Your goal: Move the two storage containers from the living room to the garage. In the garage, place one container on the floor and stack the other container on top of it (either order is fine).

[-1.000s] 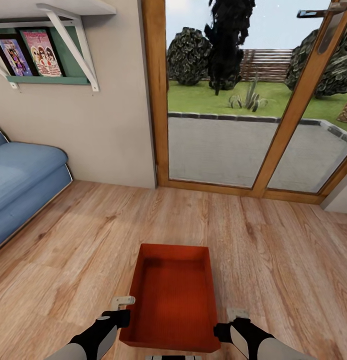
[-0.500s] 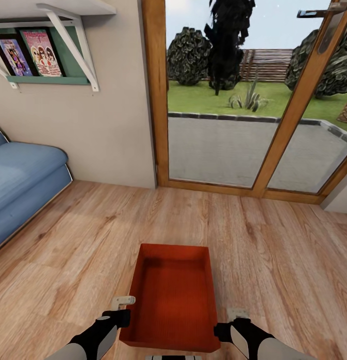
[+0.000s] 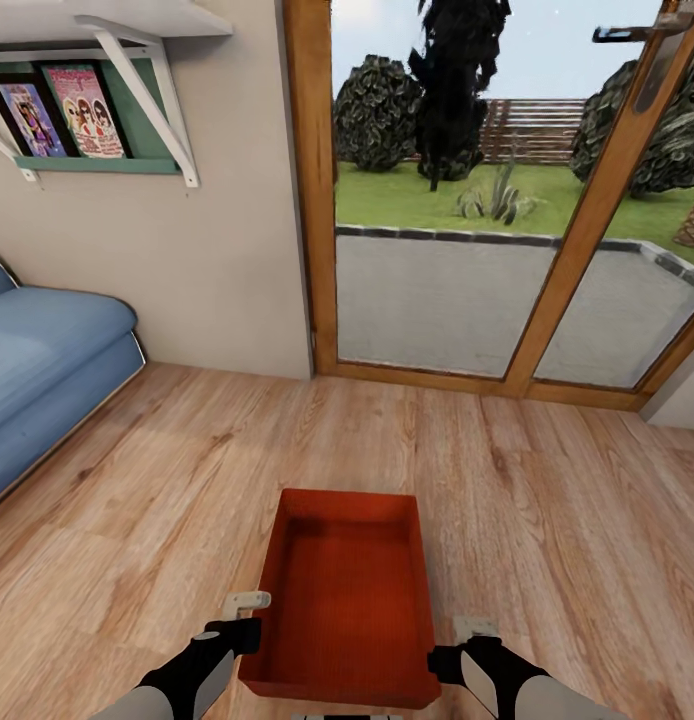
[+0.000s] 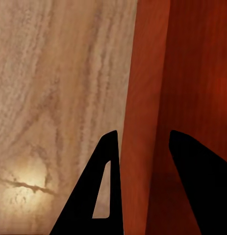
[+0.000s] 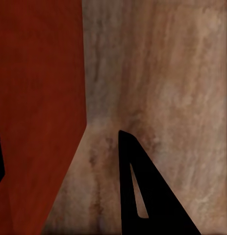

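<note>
One orange-red storage container [image 3: 347, 590] hangs open side up just above the living room's wood plank floor [image 3: 137, 520], low in the head view. My left gripper [image 3: 249, 625] is shut on its left wall near the near corner. In the left wrist view the dark fingers [image 4: 106, 196] straddle that ribbed wall [image 4: 147, 73]. My right gripper [image 3: 452, 650] is shut on the right wall, and the right wrist view has one finger [image 5: 138, 186] outside the red wall [image 5: 35, 98]. The garage is out of view.
A blue sofa [image 3: 37, 360] stands at the left. Ahead, wood-framed glass doors [image 3: 487, 200] look onto a garden. A wall shelf with books [image 3: 87, 110] hangs above the sofa. Open plank floor lies between me and the doors.
The whole picture has shifted very slightly, so the camera moved a little. The container and both grippers keep their places in the view.
</note>
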